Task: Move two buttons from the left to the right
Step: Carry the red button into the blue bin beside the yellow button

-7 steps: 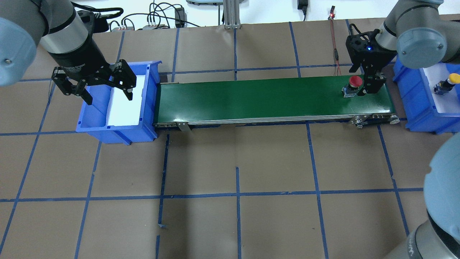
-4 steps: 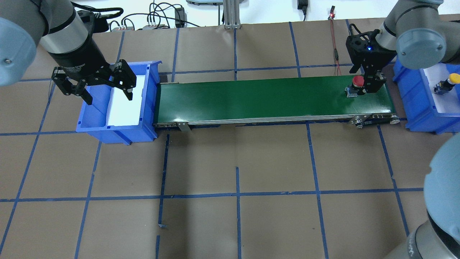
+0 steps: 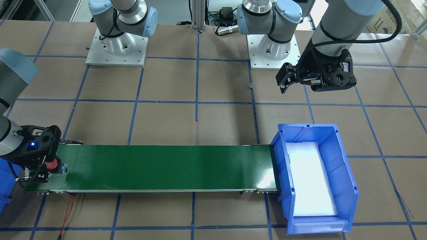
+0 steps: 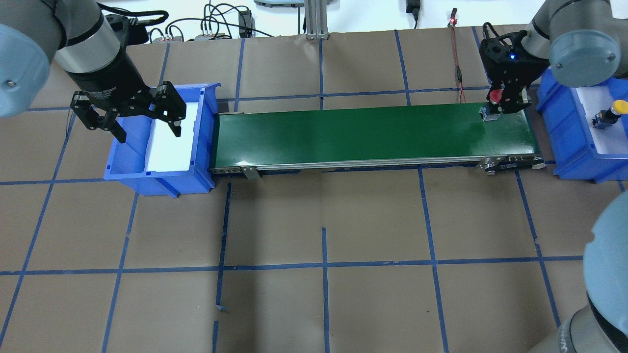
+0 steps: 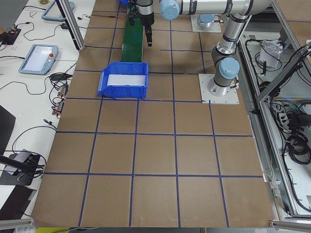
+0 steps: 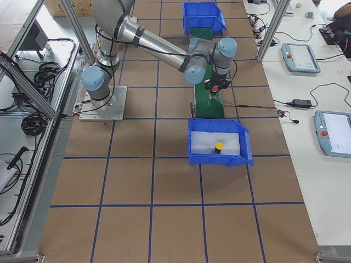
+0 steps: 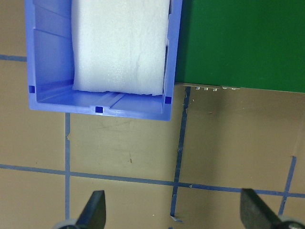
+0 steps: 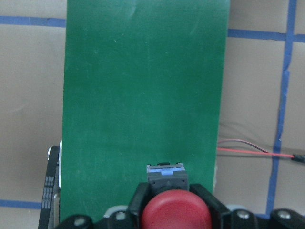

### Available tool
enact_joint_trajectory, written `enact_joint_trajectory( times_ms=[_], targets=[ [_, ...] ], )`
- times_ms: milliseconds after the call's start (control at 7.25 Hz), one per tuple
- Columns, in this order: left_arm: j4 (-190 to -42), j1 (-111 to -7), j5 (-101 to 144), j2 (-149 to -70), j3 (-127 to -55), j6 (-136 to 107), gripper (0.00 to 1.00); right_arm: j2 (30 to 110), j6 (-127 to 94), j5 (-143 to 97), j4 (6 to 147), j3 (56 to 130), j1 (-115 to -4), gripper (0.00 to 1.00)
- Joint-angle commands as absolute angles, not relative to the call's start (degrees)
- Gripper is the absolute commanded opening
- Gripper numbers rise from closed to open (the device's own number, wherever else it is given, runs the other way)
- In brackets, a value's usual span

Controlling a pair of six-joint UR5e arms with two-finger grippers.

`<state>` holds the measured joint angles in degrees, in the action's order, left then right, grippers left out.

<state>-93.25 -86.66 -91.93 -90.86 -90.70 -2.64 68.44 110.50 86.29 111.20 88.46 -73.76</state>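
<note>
The red button (image 4: 496,95) is clamped in my right gripper (image 4: 497,102), shut on it and held just above the right end of the green conveyor belt (image 4: 353,132). In the right wrist view the red cap (image 8: 177,211) sits between the two fingers (image 8: 137,200), its dark body pointing forward. The yellow button (image 4: 619,106) lies on white foam in the right blue bin (image 4: 569,152); it also shows in the exterior right view (image 6: 219,146). My left gripper (image 4: 146,128) hangs open and empty over the left blue bin (image 4: 127,164), its fingertips (image 7: 97,210) wide apart.
The left blue bin (image 3: 347,186) holds only a white foam pad (image 3: 308,180) and touches the belt's end. A red wire (image 4: 457,59) runs behind the belt's right end. Brown paper with blue tape lines covers the table (image 4: 324,235).
My right gripper went from beside the red button to shut on it, then lifted it off the belt and moved it back and slightly right. The left arm has not moved.
</note>
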Motion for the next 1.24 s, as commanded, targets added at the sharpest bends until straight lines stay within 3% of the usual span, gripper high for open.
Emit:
enact_joint_trajectory(
  times_ms=[0,414,828,1103],
  targets=[
    [-93.3,-86.7,-91.9,-90.8,-90.7,-2.6,1.00,72.8,113.6,88.1,105.7,83.2,-67.7,0.05],
    [-93.3,-86.7,-91.9,-90.8,-90.7,-2.6,1.00,68.3,127.5,87.4,105.6,80.9,-53.5,0.06],
    [-93.3,-86.7,-91.9,-90.9,-90.7,-2.6,1.00,59.1,132.7,87.9,107.2,80.7,-52.2,0.05],
    [-93.3,-86.7,-91.9,-90.8,-90.8,-2.6,1.00,57.0,131.8,88.0,109.9,81.0,-52.4,0.08]
  ],
)
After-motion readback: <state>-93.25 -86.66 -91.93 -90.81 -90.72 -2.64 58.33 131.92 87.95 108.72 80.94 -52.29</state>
